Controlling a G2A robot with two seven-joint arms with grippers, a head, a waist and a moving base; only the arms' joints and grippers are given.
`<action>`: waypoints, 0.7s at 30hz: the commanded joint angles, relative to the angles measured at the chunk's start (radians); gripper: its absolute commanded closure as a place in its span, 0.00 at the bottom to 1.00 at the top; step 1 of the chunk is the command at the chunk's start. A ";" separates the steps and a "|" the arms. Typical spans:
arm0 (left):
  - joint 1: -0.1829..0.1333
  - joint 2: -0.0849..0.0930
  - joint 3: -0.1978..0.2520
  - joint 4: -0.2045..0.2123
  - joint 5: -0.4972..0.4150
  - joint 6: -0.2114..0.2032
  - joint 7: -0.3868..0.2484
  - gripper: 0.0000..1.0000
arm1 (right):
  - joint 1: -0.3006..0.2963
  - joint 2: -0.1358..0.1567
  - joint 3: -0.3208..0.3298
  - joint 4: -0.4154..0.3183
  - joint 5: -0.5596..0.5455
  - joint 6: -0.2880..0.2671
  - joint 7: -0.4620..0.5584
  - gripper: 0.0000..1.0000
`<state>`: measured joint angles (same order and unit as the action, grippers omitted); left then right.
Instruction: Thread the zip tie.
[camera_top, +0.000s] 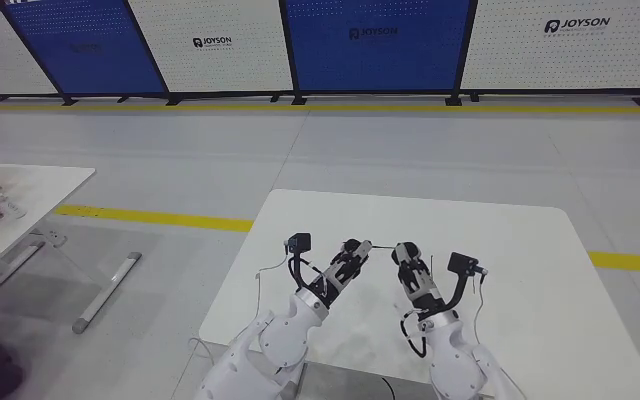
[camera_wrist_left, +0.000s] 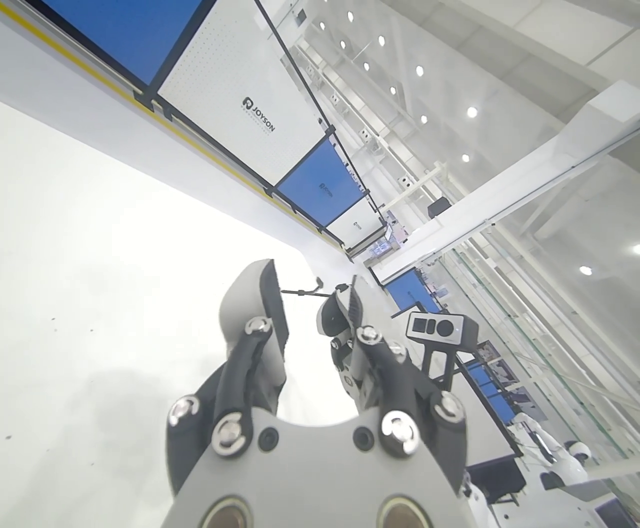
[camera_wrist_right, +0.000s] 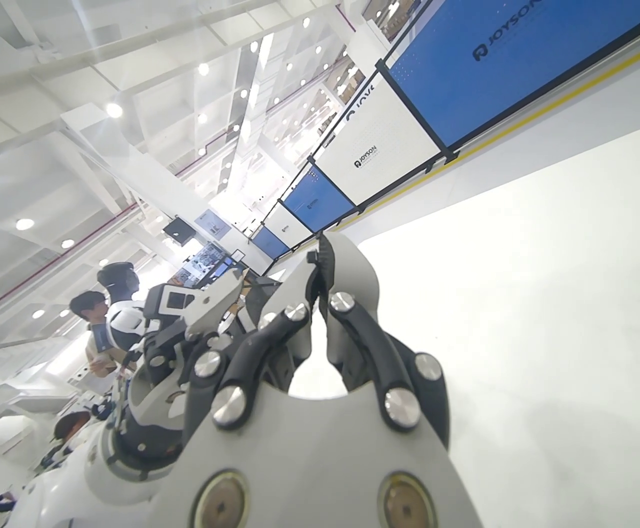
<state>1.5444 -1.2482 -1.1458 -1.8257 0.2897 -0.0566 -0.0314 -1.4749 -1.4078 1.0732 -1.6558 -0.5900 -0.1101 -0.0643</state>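
A thin black zip tie runs level between my two grippers above the white table. My right gripper is shut on one end of it, of which a small black bit shows at the fingertips. In the left wrist view the zip tie sticks out from the right gripper into the gap of my left gripper, which is open. Its free end lies at the pad of one left finger. From above, the left gripper and right gripper stand close together, tips facing.
Bare white tabletop stretches on all sides of the grippers. A second table shows at the far left, with a grey bar on the floor beside it. Blue and white panels stand beyond a yellow floor line.
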 joint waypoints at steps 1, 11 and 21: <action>0.001 0.000 0.000 -0.001 0.001 -0.001 0.001 1.00 | -0.001 0.000 -0.001 0.001 -0.003 -0.002 -0.002 1.00; 0.004 0.000 0.002 0.001 0.008 -0.002 0.004 1.00 | -0.006 -0.001 0.001 0.006 -0.010 -0.013 -0.011 1.00; 0.007 0.000 0.002 0.000 0.001 -0.003 0.002 0.56 | -0.009 -0.001 0.003 0.003 -0.028 -0.012 -0.017 1.00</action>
<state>1.5508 -1.2477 -1.1433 -1.8260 0.2921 -0.0594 -0.0313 -1.4838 -1.4085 1.0763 -1.6527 -0.6174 -0.1233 -0.0807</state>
